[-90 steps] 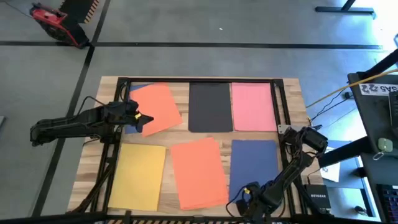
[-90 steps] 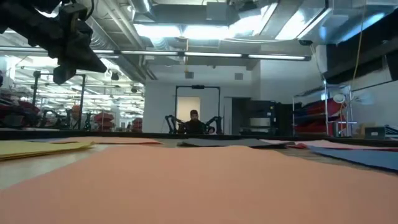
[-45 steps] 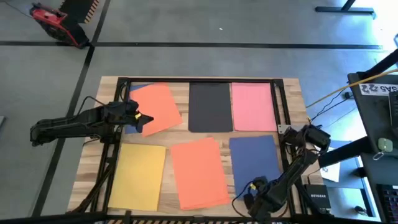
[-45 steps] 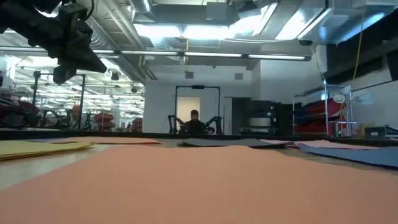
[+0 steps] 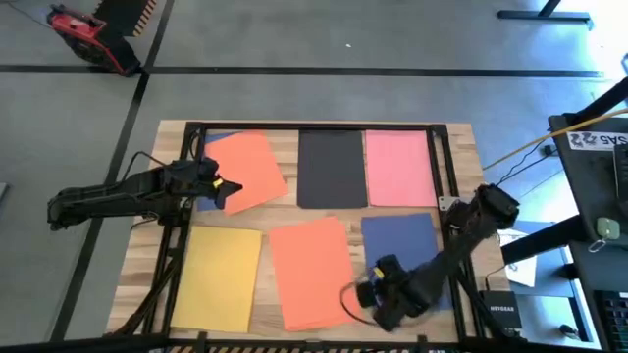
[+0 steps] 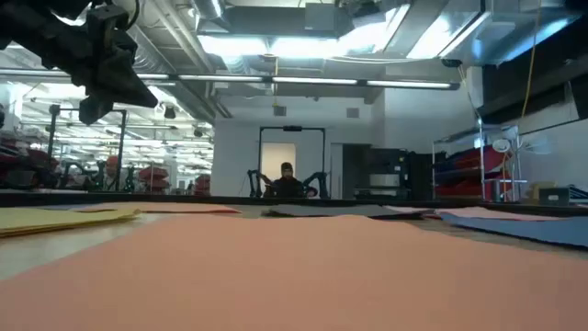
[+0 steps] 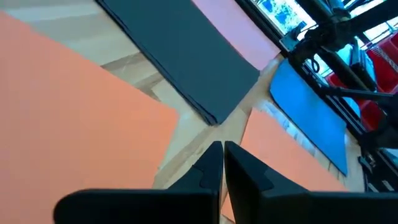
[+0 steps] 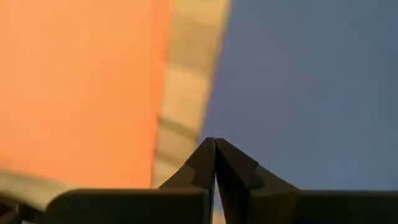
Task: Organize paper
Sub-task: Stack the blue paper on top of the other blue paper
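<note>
The right gripper (image 5: 365,294), fingers pressed together with nothing between them in its wrist view, sits low over the near left edge of the blue sheet (image 5: 402,257), at the bare wooden strip separating that sheet from the near orange sheet (image 5: 312,272). A second ago this gripper lay farther toward the near edge of the table (image 5: 461,137); it has since travelled inward across the blue sheet's corner, and the blue sheet's far edge now lies slightly closer to the pink sheet (image 5: 397,169) than before. This suggests the blue sheet is being nudged into line with its neighbours, a step that appears nearly complete. The left gripper (image 5: 228,188), fingers likewise closed and empty, has not moved; it hovers above the near edge of the tilted orange sheet (image 5: 247,170) in the far left position, which partly covers another blue sheet (image 5: 214,140). That tilted sheet seems the chief item left to square up. The black sheet (image 5: 332,168) and the yellow sheet (image 5: 217,277) lie flat and squared. No container is visible; the sheets rest directly on the wooden table inside a dark frame (image 5: 314,126).
</note>
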